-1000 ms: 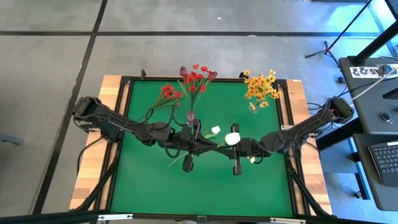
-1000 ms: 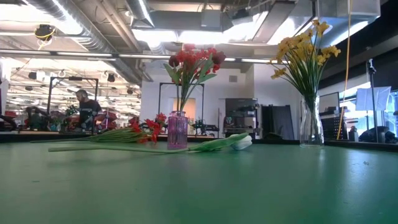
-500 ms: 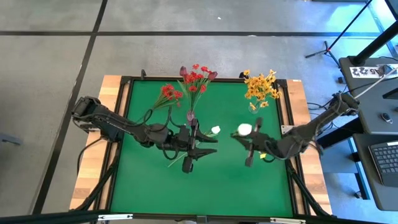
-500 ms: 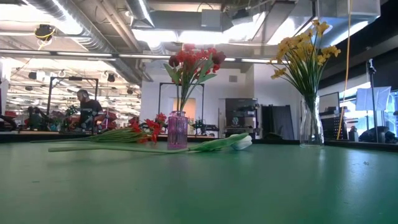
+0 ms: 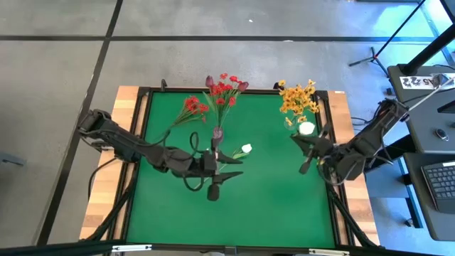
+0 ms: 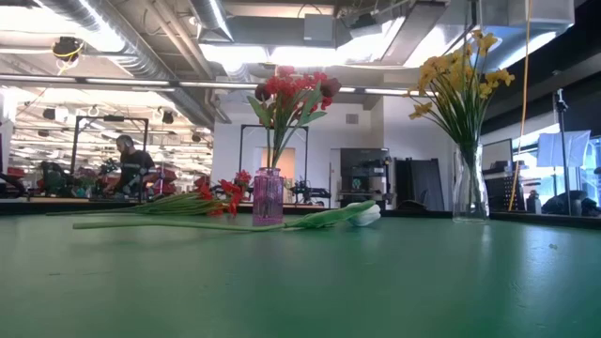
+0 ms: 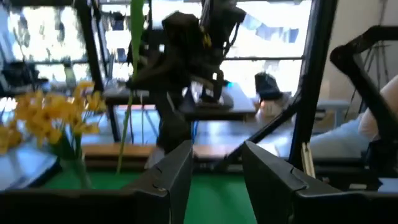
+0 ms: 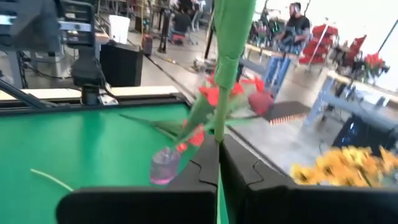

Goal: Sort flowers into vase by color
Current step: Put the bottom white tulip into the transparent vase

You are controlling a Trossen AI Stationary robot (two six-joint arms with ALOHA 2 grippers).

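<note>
Working left to right across the green worktop (image 5: 163, 206): you've got one red spray (image 5: 190, 107) lying flat at the far left, not sorted yet, its head just left of the pink vase (image 5: 217, 132) that already holds the red bunch (image 5: 224, 89) with a maroon bud in it.

Your left claw (image 5: 226, 165) sits high over mid-worktop, just near of that pink vase, with its fingers spread apart and nothing between them. A white bud (image 5: 246, 148) lies on the worktop just right of it, well below the tips.

Further right, the clear vase (image 6: 470, 183) with the yellow flowers (image 5: 297, 98) stands at the far right corner. Your right claw (image 5: 310, 147) is up off the worktop just near of it, clamped on the green stem (image 8: 229, 56) of a second white bud (image 5: 306, 129), whose head hangs right beside the yellow bunch.

So the step in hand looks like a delivery of that white flower. Heads up though: I don't see a separate vase for white, so you'd have to choose the clear vase or park it. For the vase, swing the stem upright, tail down over the mouth, then release. Watch you don't bump the yellow stems or tip the vase.
</note>
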